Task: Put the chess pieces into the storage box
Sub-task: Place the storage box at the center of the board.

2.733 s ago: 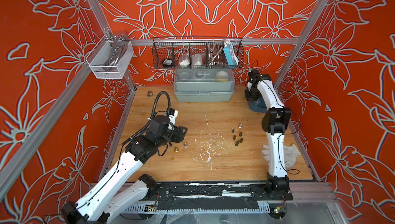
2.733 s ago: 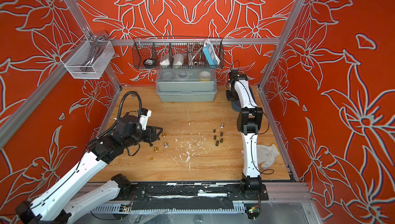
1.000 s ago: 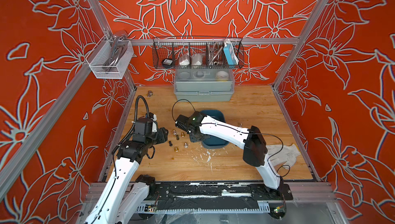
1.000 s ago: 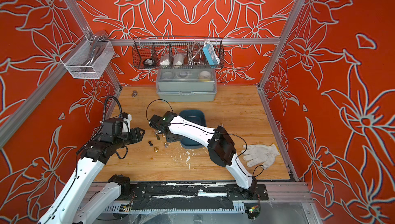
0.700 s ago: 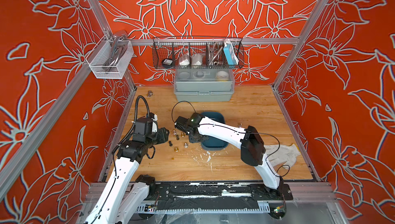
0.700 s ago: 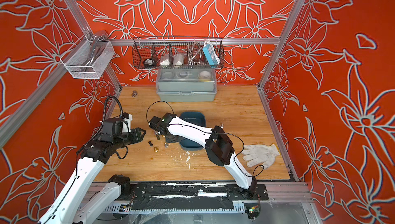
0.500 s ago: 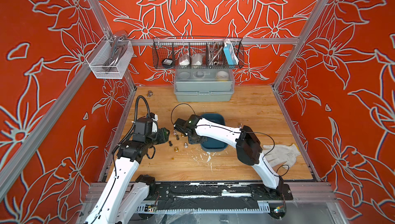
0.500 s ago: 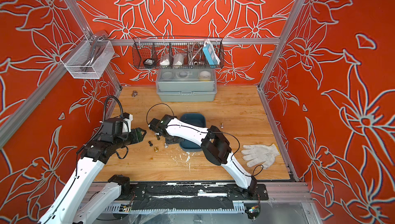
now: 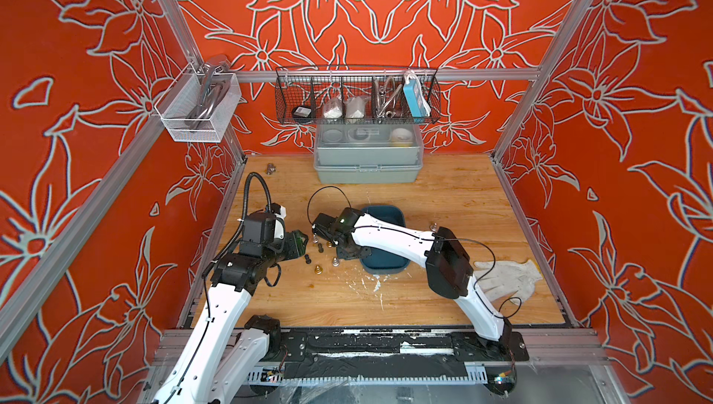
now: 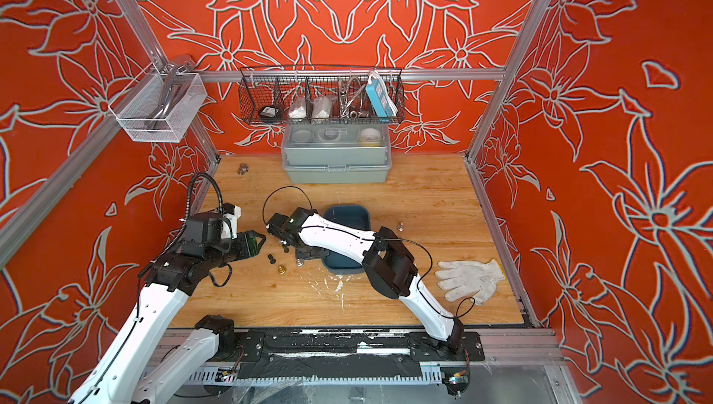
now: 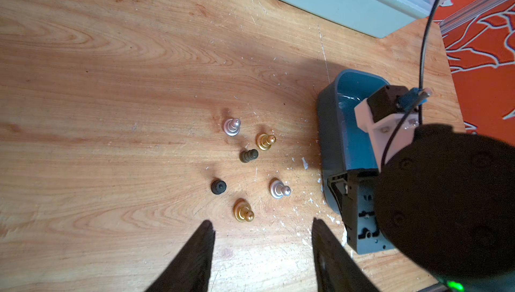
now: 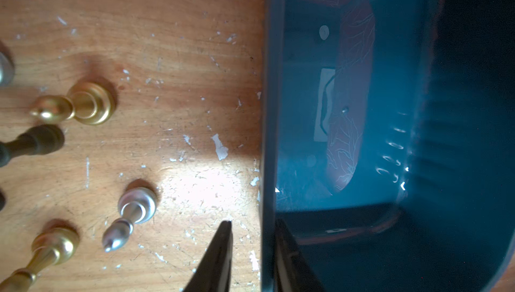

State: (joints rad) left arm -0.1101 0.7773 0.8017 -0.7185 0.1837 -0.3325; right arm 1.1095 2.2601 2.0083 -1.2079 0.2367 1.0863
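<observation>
Straddling the left wall of the storage box [image 12: 267, 109], the right gripper [image 12: 253, 224] has its dark, tapered fingers a little apart. One finger is outside over the wood with a clear gap to the wall, and the other is inside the box. The inner finger looks to rest against the wall, but the close view is too soft to be sure. The wall is not clamped.

Storage box: shallow, teal-blue, glossy plastic with rounded corners and no lid. It sits mid-table in both top views [image 9: 389, 213] [image 10: 347, 211]. Its shiny inside mirrors the red wall pattern.

Chess pieces [image 11: 248, 155]: six in a loose cluster on the wood just left of the box, between the two grippers. They are small, with round bases and tapering knobbed tops. Two are satin silver, two are brushed gold, one is dark brown with a ridged stem, and one is black. A lone silver piece [image 9: 435, 225] stands right of the box, apart from the rest.

Left gripper [image 11: 262, 221]: fingers spread wide and holding nothing, over the wood at the left side of the cluster. The closest gold piece [image 11: 243, 211] is just past the tips, untouched.

Table [image 9: 443, 190]: pale grained planks with white flecks by the box. A white knit glove [image 9: 505, 276] lies flat at near right. A grey-green lidded box [image 9: 366, 159] stands at the far edge.
</observation>
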